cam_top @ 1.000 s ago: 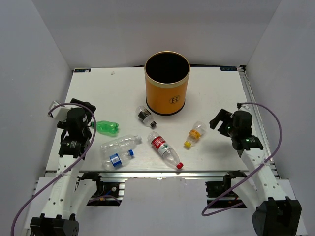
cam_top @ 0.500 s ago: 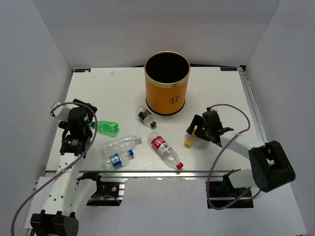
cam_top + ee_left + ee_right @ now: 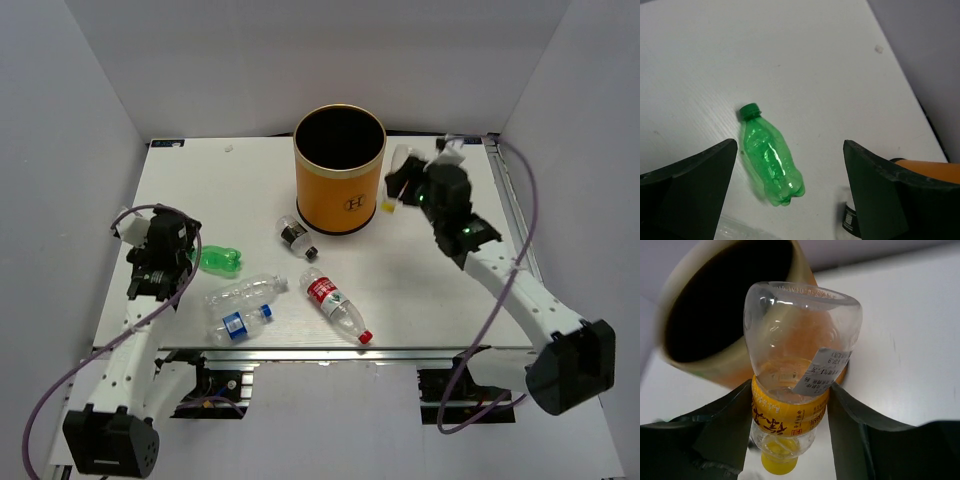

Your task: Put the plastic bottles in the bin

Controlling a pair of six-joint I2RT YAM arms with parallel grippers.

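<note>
Right gripper point(image 3: 789, 415) is clamping a clear yellow-capped plastic bottle point(image 3: 800, 340) beside the tall orange bin point(image 3: 340, 195) (left gripper point(image 3: 790, 150) is gaping above a green bottle point(image 3: 771, 162)).

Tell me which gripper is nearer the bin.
Right. The right gripper, shut on the yellow-capped bottle, is beside the bin's right rim; the left gripper is open over the green bottle, far to the bin's left.

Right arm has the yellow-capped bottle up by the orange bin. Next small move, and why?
Probably carry the right gripper leftward until the clear plastic bottle with the yellow cap hangs over the black opening of the tall orange bin. The bottle is clamped aloft but sits right of the rim; releasing here would likely miss.
</note>
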